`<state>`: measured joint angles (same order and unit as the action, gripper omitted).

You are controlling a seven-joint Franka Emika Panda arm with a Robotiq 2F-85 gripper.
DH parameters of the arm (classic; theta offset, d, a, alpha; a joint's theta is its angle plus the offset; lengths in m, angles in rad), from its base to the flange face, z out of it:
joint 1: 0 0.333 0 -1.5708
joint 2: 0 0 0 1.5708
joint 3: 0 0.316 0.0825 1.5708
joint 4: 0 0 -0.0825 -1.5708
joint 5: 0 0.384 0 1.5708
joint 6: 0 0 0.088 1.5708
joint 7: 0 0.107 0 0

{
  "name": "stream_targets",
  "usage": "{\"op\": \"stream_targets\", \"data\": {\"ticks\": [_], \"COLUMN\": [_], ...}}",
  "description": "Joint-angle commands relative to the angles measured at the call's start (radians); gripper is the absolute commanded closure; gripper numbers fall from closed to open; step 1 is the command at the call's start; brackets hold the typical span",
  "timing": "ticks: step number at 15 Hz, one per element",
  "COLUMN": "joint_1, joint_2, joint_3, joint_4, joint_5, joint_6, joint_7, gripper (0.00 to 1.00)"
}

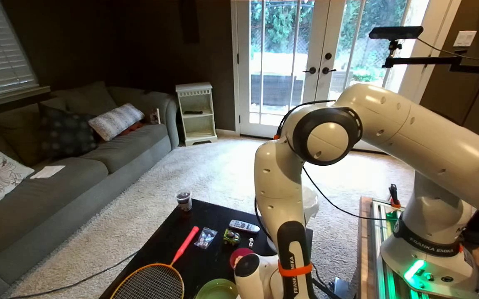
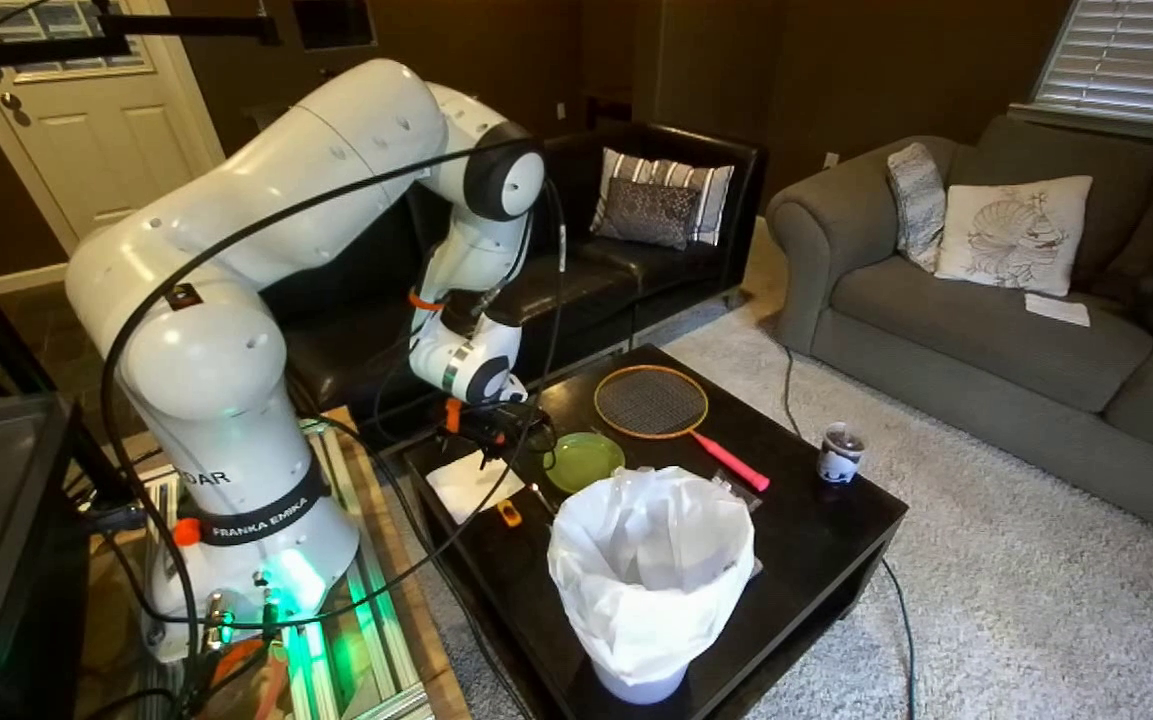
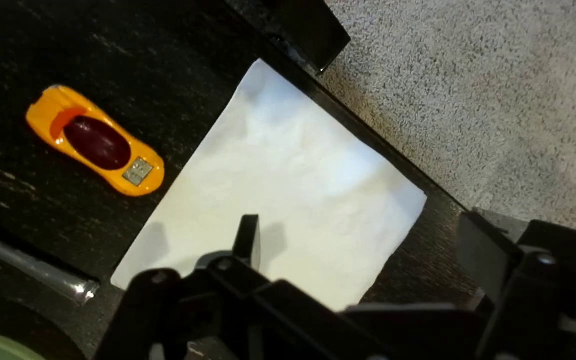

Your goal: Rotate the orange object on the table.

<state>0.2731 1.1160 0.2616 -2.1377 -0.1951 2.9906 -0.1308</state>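
Note:
The orange object is a small orange-yellow toy car with a dark red canopy. It lies on the black table, left of a white paper sheet in the wrist view. In an exterior view the car sits just beside the paper. A roundish red item is partly hidden by the arm in an exterior view. My gripper is open and empty above the paper, apart from the car, its fingers spread wide. The gripper also shows in an exterior view.
A green bowl and a thin shiny rod are near the car. A white-lined bucket, racket, cup, remote and small toy stand on the table. The table edge borders carpet.

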Motion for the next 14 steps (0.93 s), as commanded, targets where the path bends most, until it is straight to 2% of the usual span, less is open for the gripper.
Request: {"op": "stream_targets", "data": {"ticks": [1, 9, 14], "joint_1": [0.008, 0.077, 0.131], "joint_2": [0.045, 0.070, 0.067], "joint_3": [0.004, -0.028, -0.053], "joint_4": [0.006, -0.028, -0.057], "joint_5": [0.092, 0.300, 0.457], "joint_6": [0.071, 0.266, 0.302], "joint_7": [0.105, 0.339, 0.477], "gripper": [0.00, 0.00, 0.00]}}
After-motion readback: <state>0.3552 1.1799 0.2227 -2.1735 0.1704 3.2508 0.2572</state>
